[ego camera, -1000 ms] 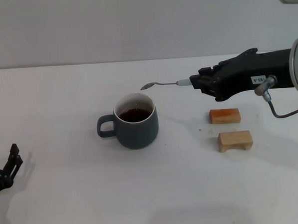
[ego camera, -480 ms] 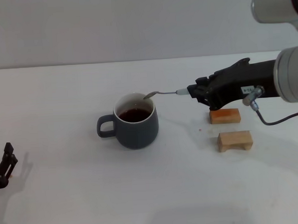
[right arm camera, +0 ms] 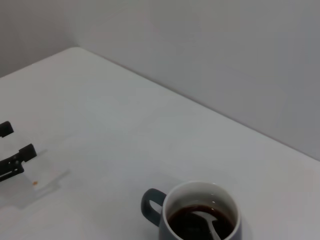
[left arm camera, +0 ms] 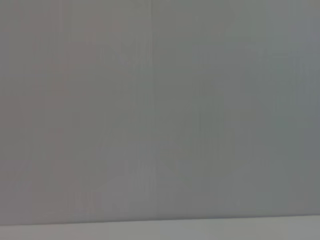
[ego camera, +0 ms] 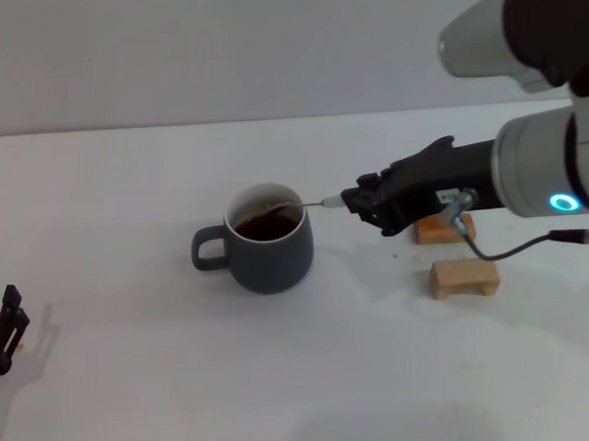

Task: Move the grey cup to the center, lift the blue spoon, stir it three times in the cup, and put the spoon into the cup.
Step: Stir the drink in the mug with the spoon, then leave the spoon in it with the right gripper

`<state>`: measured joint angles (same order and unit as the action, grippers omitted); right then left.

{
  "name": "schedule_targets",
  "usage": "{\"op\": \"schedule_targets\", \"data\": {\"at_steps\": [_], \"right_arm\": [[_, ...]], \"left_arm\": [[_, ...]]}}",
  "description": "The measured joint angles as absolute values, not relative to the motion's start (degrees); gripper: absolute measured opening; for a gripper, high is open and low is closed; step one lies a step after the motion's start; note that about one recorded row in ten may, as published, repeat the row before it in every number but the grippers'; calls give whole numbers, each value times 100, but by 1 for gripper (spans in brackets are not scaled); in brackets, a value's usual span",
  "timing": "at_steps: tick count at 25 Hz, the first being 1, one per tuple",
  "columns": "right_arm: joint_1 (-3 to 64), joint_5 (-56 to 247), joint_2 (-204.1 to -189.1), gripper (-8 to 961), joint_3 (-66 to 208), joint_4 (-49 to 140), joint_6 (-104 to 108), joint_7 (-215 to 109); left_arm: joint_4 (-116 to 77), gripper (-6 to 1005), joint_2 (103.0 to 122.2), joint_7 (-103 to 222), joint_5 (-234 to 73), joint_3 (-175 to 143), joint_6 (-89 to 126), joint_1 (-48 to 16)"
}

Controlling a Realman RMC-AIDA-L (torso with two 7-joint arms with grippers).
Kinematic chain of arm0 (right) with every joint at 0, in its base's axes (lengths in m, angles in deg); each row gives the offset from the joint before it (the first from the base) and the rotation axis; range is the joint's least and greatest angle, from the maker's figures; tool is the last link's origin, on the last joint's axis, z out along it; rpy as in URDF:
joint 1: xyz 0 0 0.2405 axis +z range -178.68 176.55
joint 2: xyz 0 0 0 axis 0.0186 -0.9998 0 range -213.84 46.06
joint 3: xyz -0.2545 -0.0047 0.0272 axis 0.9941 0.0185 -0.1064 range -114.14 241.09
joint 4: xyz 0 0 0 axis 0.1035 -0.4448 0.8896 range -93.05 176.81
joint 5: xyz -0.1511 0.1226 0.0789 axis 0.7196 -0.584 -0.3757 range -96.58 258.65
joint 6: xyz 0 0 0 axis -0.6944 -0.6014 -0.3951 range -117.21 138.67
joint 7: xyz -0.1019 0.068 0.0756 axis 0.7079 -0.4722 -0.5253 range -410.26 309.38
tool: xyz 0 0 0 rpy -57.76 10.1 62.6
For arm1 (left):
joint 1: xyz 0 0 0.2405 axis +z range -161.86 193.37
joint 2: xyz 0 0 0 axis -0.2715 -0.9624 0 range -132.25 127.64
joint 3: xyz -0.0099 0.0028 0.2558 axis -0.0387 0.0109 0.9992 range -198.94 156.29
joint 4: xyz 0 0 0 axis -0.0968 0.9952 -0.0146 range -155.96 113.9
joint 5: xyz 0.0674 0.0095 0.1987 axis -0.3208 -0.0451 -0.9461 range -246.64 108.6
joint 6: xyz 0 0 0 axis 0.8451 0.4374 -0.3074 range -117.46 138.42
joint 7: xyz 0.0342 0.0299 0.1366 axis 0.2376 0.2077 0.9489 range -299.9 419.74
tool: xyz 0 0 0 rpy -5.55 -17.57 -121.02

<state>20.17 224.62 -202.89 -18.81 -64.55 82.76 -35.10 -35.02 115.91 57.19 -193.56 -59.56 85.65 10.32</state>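
The grey cup (ego camera: 269, 253) stands mid-table with its handle toward the left and dark brown liquid inside. The blue spoon (ego camera: 318, 202) slopes down over the cup's right rim, and its metal bowl dips into the liquid. My right gripper (ego camera: 357, 203) is just right of the cup, shut on the spoon's handle end, which hides most of the pale blue. The right wrist view looks down on the cup (right arm camera: 169, 204) with the spoon's bowl (right arm camera: 209, 224) resting in the liquid. My left gripper (ego camera: 6, 325) is parked at the table's left edge, its fingers (right arm camera: 22, 152) apart.
Two small wooden blocks lie right of the cup: an orange one (ego camera: 435, 231) partly behind my right arm and a pale one (ego camera: 464, 277) nearer the front. A grey wall runs along the table's far edge. The left wrist view holds only that wall and a strip of the table.
My right gripper has moved left and down, bringing the spoon's bowl from above the cup's rim into the liquid. The left gripper has stayed nearly where it was.
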Motion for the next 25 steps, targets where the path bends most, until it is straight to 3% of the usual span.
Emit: {"op": "schedule_targets", "data": {"at_steps": [25], "right_arm": [[3041,22465,-20289,160,-1535,-4714,7436,-3468]], "left_arm": [[-3501,858,11582,5714,-19356,-6001,8596,1079]]}}
